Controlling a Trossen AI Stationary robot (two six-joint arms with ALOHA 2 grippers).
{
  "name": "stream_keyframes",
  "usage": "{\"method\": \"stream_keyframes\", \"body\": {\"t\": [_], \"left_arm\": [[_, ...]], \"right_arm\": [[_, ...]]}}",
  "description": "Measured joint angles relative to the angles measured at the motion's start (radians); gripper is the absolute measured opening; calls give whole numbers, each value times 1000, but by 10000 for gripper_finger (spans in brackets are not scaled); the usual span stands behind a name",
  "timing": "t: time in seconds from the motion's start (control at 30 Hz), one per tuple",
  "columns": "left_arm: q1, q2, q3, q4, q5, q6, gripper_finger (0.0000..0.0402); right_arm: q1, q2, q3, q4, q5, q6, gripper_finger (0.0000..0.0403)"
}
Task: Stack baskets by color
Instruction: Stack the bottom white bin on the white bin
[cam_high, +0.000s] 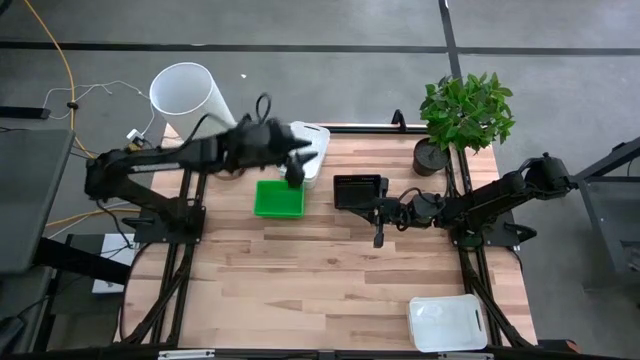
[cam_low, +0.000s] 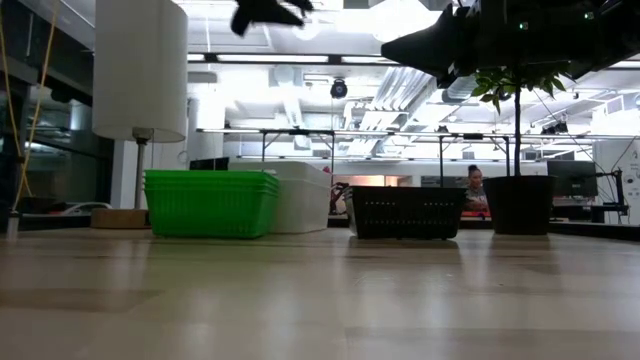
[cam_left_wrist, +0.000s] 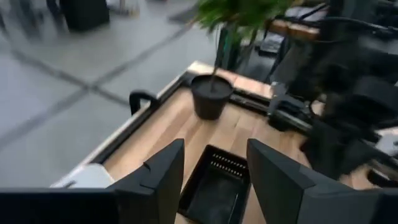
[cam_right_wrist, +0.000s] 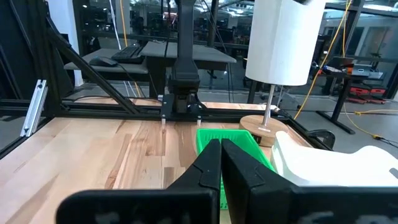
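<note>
Green stack set down; left gripper clear of it and empty.

The left gripper (cam_high: 293, 172) hung above the green baskets (cam_high: 278, 198), fingers parted with nothing between them. The right gripper (cam_high: 379, 237) waited well above the table near the black basket (cam_high: 358, 190), fingers pressed together, empty. One white basket (cam_high: 310, 150) sat behind the green; another white basket (cam_high: 447, 322) lay well apart at the near edge. Judged next: fetch that one, calling for a long reach.

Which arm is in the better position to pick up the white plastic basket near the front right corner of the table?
Probably the right. The white plastic basket lies on the right arm's side; the right gripper, shut and empty, is nearer than the left gripper, open above the green basket.
</note>
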Motion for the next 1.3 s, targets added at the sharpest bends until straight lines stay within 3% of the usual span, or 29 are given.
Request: {"method": "stream_keyframes", "body": {"t": [0.07, 0.17, 0.43, 0.6, 0.73, 1.07, 1.3], "left_arm": [[-88, -46, -67, 80, -92, 52, 161], [-208, -121, -214, 260, -147, 118, 163], [-400, -271, -694, 815, -149, 200, 161], [-469, -303, -878, 1041, -150, 233, 161], [-499, -309, -932, 1063, -152, 229, 161], [-525, -309, -934, 1065, -152, 243, 161], [-524, -323, -926, 1068, -166, 341, 161]], "right_arm": [[0, 0, 0, 0, 0, 0, 0], [0, 0, 0, 0, -4, 15, 0], [0, 0, 0, 0, -5, 16, 0], [0, 0, 0, 7, -5, 10, 0], [0, 0, 0, 8, -8, 13, 0], [0, 0, 0, 11, -13, 15, 0], [1, -1, 55, 153, -255, 128, 0]]}}
